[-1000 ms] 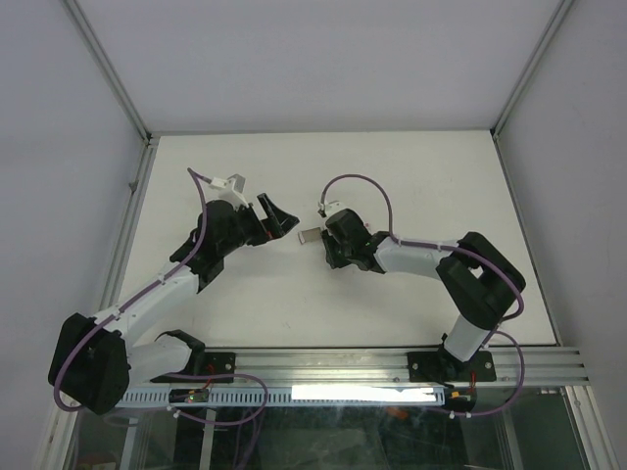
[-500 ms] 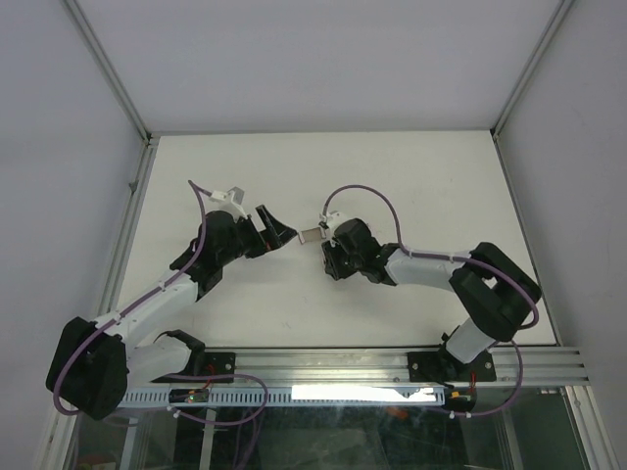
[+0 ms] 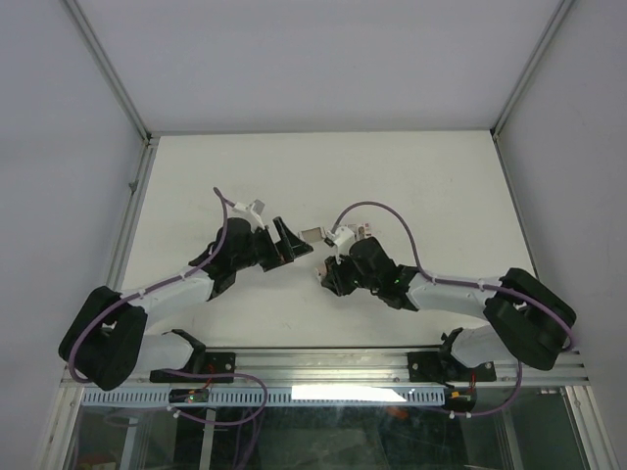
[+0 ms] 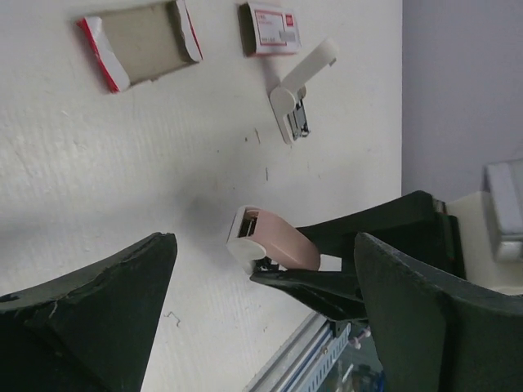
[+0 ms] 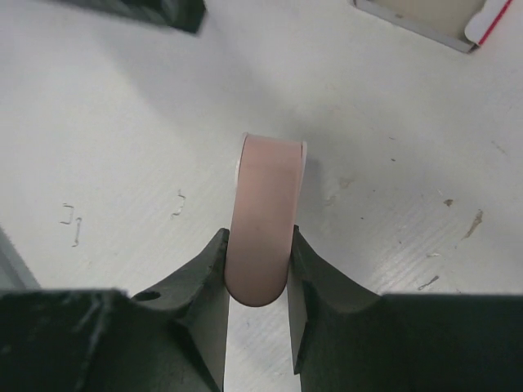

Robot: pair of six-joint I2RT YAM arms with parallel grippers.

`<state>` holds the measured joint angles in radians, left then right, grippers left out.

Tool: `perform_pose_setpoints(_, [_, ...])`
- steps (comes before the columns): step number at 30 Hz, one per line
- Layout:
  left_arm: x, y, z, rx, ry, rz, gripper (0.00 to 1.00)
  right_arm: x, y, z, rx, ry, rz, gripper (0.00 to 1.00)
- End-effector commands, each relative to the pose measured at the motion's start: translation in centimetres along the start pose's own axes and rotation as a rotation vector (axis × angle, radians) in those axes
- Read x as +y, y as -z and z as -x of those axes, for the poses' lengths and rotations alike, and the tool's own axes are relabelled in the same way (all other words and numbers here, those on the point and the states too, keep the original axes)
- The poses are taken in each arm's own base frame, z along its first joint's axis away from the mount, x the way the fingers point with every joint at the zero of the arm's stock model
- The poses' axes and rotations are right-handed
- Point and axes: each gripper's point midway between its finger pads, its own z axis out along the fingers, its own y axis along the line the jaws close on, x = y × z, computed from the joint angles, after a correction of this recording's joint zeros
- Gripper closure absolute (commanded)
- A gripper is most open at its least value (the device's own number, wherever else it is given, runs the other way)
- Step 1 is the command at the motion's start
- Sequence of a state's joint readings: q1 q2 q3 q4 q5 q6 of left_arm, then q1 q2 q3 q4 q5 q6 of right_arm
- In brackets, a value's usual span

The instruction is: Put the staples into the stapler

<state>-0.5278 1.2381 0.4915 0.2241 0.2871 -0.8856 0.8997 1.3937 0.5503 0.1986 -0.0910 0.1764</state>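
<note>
My right gripper (image 5: 257, 233) is shut on the pink stapler (image 5: 265, 204), pinching its rounded rear end just above the table. In the left wrist view the stapler (image 4: 274, 243) shows its white open front end. My left gripper (image 4: 261, 245) is open and empty, its jaws spread wide either side of the stapler and apart from it. The red-and-white sleeve (image 4: 139, 45) with its greyish inside lies beyond, next to a small red-and-white box (image 4: 270, 28). A white lever piece with a silvery metal end (image 4: 298, 90) lies near them. I cannot pick out a staple strip.
A few loose bent staples (image 5: 72, 222) lie on the white table. In the top view the left gripper (image 3: 292, 238) and right gripper (image 3: 325, 274) nearly meet mid-table, with the grey sleeve (image 3: 312, 235) just behind them. Metal rails edge the table.
Both grippers have moved toward the near edge and closer together. The left gripper has swung right toward the right gripper. The grey sleeve has stayed in place.
</note>
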Motion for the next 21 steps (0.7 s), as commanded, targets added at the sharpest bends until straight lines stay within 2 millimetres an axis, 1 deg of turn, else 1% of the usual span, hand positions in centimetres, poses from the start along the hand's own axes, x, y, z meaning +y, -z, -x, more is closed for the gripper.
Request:
perform_pose_setpoints(1, [-3.9,-0.8,-0.3,0.024,0.024,-0.139,0.09,2.5,1.6,5.5,-0.242,0.077,0.072,1.00])
perform_pose_setpoints(4, [-4.7,-1.1,-0.8,0.041,0.048,-0.179,0.19,3.1,2.3,6.4,-0.294,0.101,0.086,1.00])
perform_pose_setpoints(8, [-5.6,-1.3,-1.6,0.070,0.065,-0.204,0.29,3.3,2.8,7.1,-0.320,0.123,0.078,1.00])
perform_pose_setpoints(15, [-5.3,-1.4,-3.2,0.105,0.104,-0.195,0.37,3.5,3.2,7.7,-0.351,0.129,0.062,1.00])
perform_pose_setpoints(19, [-5.0,-1.4,-3.5,0.108,0.120,-0.188,0.38,3.5,3.4,7.9,-0.364,0.135,0.052,1.00])
perform_pose_setpoints(21, [-5.1,-1.3,-3.5,0.104,0.127,-0.196,0.41,3.5,3.4,8.0,-0.367,0.136,0.051,1.00])
